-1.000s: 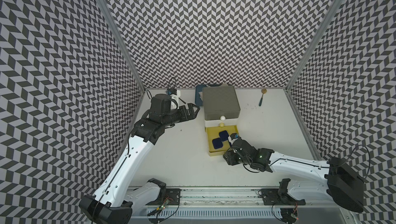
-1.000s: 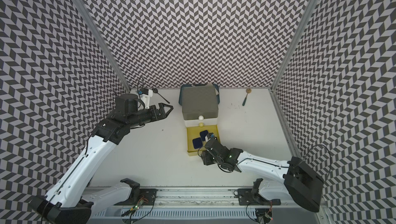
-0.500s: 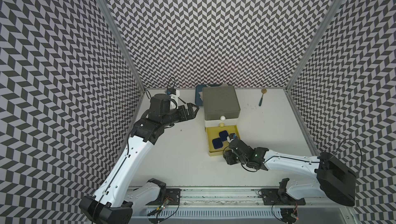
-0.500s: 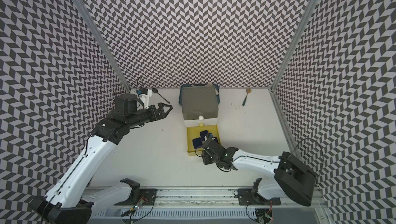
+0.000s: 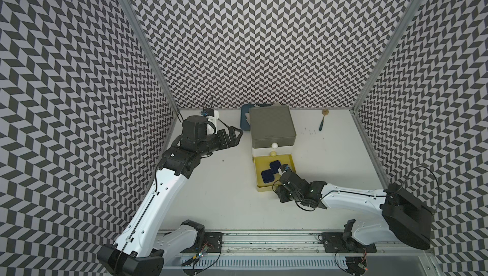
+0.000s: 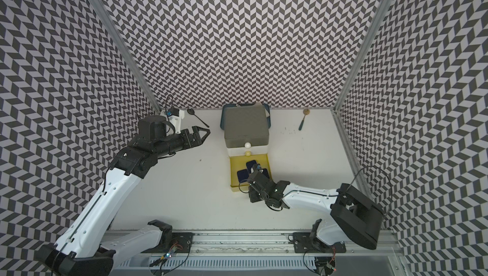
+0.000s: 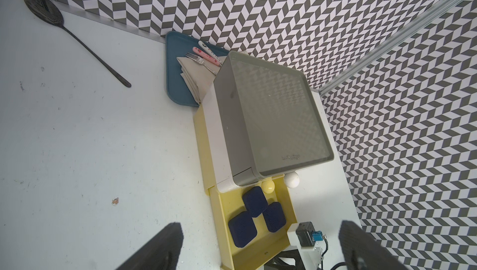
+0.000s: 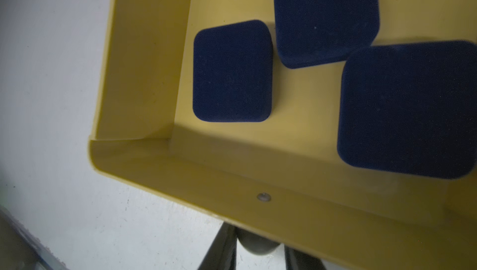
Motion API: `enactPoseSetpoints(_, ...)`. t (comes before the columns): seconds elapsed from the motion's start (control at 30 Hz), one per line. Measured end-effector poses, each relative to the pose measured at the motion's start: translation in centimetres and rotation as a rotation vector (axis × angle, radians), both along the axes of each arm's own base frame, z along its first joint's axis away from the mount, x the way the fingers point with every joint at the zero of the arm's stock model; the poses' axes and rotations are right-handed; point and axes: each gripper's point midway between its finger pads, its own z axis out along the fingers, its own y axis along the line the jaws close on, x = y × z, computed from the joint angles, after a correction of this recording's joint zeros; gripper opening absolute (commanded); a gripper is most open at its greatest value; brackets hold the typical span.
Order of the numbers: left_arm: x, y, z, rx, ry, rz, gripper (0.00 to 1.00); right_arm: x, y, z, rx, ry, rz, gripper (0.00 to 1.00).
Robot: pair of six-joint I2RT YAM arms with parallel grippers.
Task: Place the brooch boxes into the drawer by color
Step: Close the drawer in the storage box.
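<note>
The drawer chest (image 5: 272,127) has a grey top tier, a white middle tier and a yellow bottom drawer (image 5: 257,177) that is pulled out. Three navy brooch boxes (image 7: 254,201) (image 7: 242,230) (image 7: 275,217) lie flat inside it; two show in a top view (image 5: 267,176), the third is partly under my arm. My right gripper (image 8: 258,245) is at the drawer's front wall with its fingers pinched on the grey knob (image 8: 258,241); in both top views the gripper (image 5: 277,186) (image 6: 249,190) hides that knob. My left gripper (image 5: 237,137) (image 6: 204,136) hovers open and empty left of the chest.
A dark blue tray (image 7: 175,75) with a napkin and a fork lies behind the chest. A black spoon (image 7: 77,39) rests near the back left corner, and a teal-handled spoon (image 5: 322,121) at the back right. Patterned walls close off three sides.
The right gripper's fingers have narrowed onto the grey knob and the right arm's base link has swung. The left arm, the drawer and the boxes have not moved.
</note>
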Motion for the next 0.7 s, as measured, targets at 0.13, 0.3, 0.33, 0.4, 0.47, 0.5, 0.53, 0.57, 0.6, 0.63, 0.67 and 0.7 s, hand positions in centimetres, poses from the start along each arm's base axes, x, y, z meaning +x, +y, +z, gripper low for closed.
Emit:
enactPoseSetpoints(0.13,0.0,0.2,-0.1,0.005,0.004,0.003,1.0,0.2,0.2,0.0,0.003,-0.002,0.0,0.15)
enactPoseSetpoints(0.3,0.0,0.5,-0.3,0.013,0.01,0.009,1.0,0.3,0.3,0.1,0.003,-0.004,0.0,0.08)
enactPoseSetpoints(0.33,0.0,0.5,-0.4,0.014,0.011,0.009,1.0,0.3,0.3,0.2,0.0,-0.005,-0.001,0.07)
enactPoseSetpoints(0.4,0.0,0.6,-0.4,0.014,0.013,0.01,1.0,0.5,0.4,0.4,-0.002,-0.011,-0.001,0.07)
enactPoseSetpoints(0.47,0.0,0.6,-0.4,0.014,0.013,0.01,1.0,0.9,0.8,0.8,-0.003,-0.021,-0.002,0.06)
enactPoseSetpoints(0.5,0.0,0.6,-0.4,0.014,0.013,0.009,1.0,1.1,1.0,0.9,-0.003,-0.027,-0.003,0.06)
enactPoseSetpoints(0.53,0.0,0.5,-0.4,0.014,0.013,0.009,1.0,1.3,1.1,1.1,-0.004,-0.033,-0.005,0.06)
enactPoseSetpoints(0.57,0.0,0.6,-0.4,0.014,0.013,0.01,1.0,1.5,1.3,1.2,-0.007,-0.04,-0.004,0.06)
enactPoseSetpoints(0.6,0.0,0.6,-0.4,0.014,0.012,0.009,1.0,1.7,1.4,1.3,-0.009,-0.044,-0.004,0.06)
enactPoseSetpoints(0.63,0.0,0.6,-0.4,0.015,0.012,0.009,1.0,1.8,1.5,1.4,-0.011,-0.047,-0.003,0.06)
enactPoseSetpoints(0.67,0.0,0.6,-0.4,0.016,0.012,0.01,1.0,2.0,1.7,1.4,-0.014,-0.051,-0.001,0.06)
enactPoseSetpoints(0.7,0.0,0.6,-0.4,0.016,0.012,0.009,1.0,2.2,1.8,1.4,-0.017,-0.054,0.0,0.06)
